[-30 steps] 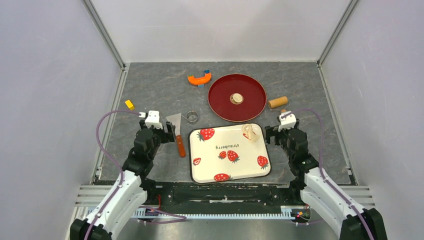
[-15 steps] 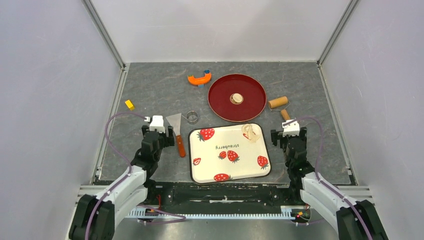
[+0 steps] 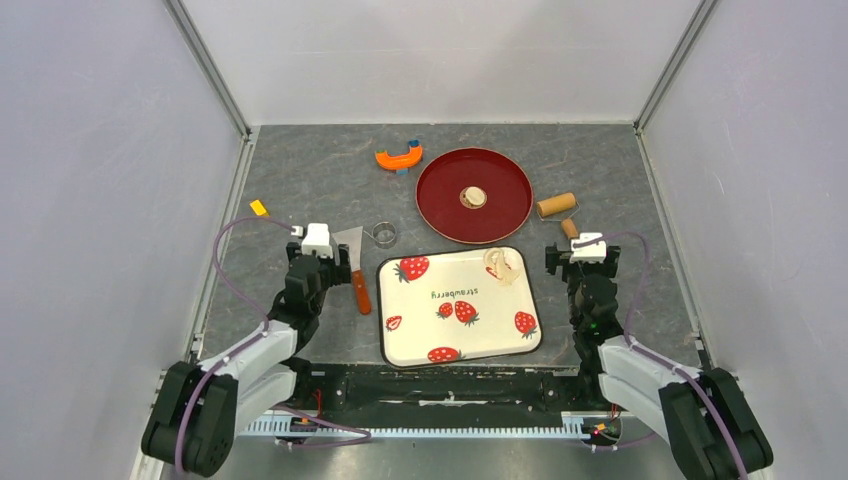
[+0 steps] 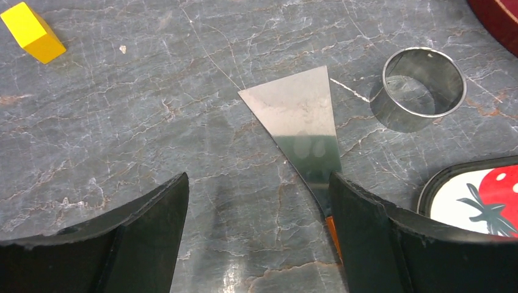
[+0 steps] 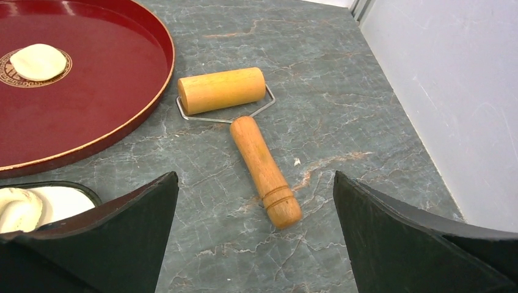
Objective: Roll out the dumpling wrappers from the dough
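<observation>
Both arms held over the table; left gripper [image 4: 258,183] and right gripper [image 5: 255,180] spread wide, empty. Dough [image 5: 38,61] sits on red tray [image 5: 110,73].

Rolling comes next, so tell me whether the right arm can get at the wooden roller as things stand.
Probably yes. The right gripper stands open, and the wooden roller lies just ahead of it on the table, beside the red tray, with nothing between them.
</observation>
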Available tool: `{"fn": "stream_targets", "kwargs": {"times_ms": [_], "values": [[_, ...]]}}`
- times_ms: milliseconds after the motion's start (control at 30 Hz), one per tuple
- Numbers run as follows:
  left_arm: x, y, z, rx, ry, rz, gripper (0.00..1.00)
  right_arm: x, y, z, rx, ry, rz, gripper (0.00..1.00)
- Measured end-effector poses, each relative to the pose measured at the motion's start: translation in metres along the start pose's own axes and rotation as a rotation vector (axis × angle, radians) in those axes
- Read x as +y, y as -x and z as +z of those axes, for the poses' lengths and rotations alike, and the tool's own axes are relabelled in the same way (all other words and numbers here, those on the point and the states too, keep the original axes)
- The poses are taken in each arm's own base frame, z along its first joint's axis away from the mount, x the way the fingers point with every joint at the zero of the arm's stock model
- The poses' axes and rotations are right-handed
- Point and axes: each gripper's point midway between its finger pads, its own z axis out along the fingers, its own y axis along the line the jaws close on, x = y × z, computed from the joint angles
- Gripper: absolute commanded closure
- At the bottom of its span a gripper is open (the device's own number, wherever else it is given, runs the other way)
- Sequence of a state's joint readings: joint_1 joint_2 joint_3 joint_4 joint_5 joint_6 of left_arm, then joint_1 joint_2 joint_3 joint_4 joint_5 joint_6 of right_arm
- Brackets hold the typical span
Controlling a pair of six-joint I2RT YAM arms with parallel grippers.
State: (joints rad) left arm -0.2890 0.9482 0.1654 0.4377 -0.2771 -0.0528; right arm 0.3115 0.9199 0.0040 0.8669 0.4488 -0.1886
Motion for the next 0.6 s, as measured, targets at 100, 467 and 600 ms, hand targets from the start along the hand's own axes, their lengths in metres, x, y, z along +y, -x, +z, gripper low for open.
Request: {"fn": "stream_targets", "kwargs": {"times_ms": [100, 467, 600], "values": [[0.000, -0.005, 0.006, 0.017, 0.003, 0.004, 0.12, 0.002, -0.002, 0.002, 0.003, 0.017, -0.006, 0.02], [0.000, 0.007, 0.036, 0.024, -0.007, 0.008, 0.12, 0.002, -0.021, 0.010, 0.052, 0.040, -0.004, 0.02], [0.007, 0.014, 0.052, 0.032, -0.018, -0.014, 0.12, 0.006, -0.042, 0.010, 0.118, 0.068, -0.027, 0.02]]}}
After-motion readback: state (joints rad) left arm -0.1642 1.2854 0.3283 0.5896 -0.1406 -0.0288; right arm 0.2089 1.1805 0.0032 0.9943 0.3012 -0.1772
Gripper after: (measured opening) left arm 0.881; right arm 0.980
